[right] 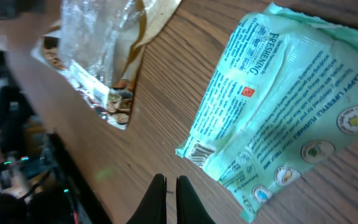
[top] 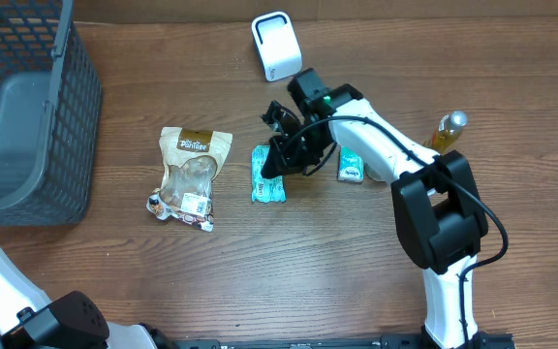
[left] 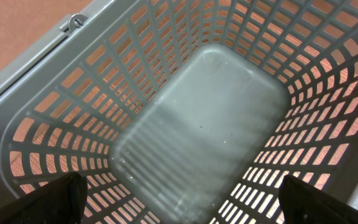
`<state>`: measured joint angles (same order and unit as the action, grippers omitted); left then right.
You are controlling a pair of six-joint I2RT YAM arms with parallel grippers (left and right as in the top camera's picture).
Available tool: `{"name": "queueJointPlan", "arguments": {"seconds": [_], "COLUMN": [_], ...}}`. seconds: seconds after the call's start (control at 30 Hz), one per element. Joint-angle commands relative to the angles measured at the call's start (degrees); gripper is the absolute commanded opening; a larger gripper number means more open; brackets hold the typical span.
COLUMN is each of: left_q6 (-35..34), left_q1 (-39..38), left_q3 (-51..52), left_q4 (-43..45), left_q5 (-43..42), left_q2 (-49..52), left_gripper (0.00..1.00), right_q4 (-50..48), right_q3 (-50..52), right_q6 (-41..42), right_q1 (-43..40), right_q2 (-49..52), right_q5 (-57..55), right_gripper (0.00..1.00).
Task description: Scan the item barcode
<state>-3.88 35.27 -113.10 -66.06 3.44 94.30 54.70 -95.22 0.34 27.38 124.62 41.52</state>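
Right end effector (right: 168,186): fingers pressed together with nothing between them, tips just off the pouch's 7 o'clock edge in the wrist view.
Left end effector (left: 179,202): fingers spread wide, holding nothing, facing down into the basket.
Bench (top: 260,281): wooden; carries every item.
Basket (top: 77,107): grey mesh, at 9 o'clock.
Snack bag (top: 192,174): flat, at 9 o'clock of the pouch, near it but apart.
Pouch (top: 267,177): teal, judged to be the item to scan. It lies flat at bench centre, partly under the right end effector.
Scanner (top: 276,46): white, at 12 o'clock, well apart from the pouch.
Pack (top: 351,167): small, teal, at 3 o'clock of the pouch.
Bottle (top: 449,129): at 3 o'clock on the bench.
Barcode (right: 196,151): striped patch, face up, on the pouch corner nearest the fingers.

Hazards, as judged:
1. The fingers are closed on air, so a lift from here would likely leave the pouch on the bench.
2. Flat, slack film gives little to pinch, and a fresh attempt could shove the pouch toward the snack bag or crumple it.
3. A grip at the nearest corner could cover or crease the barcode and spoil the read.
4. Held by one edge, the pouch may droop and turn the barcode away from the scanner.
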Motion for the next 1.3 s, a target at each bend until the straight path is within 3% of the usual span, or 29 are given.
{"name": "queueJointPlan", "arguments": {"seconds": [0.0,0.33,0.57,0.73,0.87,1.27], "left_q6": [1.1,1.1,1.1,1.1,1.1,1.1], "left_q1": [0.0,0.0,0.0,0.0,0.0,0.0], "left_q3": [-1.0,-1.0,-1.0,-1.0,-1.0,-1.0], "left_q4": [0.0,0.0,0.0,0.0,0.0,0.0], "left_q5": [-0.3,-0.3,-0.3,-0.3,-0.3,-0.3], "left_q2": [0.3,0.3,0.3,0.3,0.3,0.3], "left_gripper": [0.99,1.00,0.99,1.00,1.00,0.99], "right_q4": [-3.3,-24.6,-32.3,-33.6,-35.3,-34.1], "right_q3": [3.5,14.0,18.4,20.1,22.3,18.5], "right_q6": [-3.4,7.0,11.1,12.9,19.9,20.9], "right_q1": [-1.5,-1.0,-0.8,0.0,1.6,2.1], "right_q2": [-0.3,-0.3,-0.3,-0.2,-0.2,-1.9], "right_q5": [9.2,10.0,9.5,1.7,-8.4,-0.4], "right_gripper": [0.04,0.04,0.04,0.04,0.04,0.04]}}
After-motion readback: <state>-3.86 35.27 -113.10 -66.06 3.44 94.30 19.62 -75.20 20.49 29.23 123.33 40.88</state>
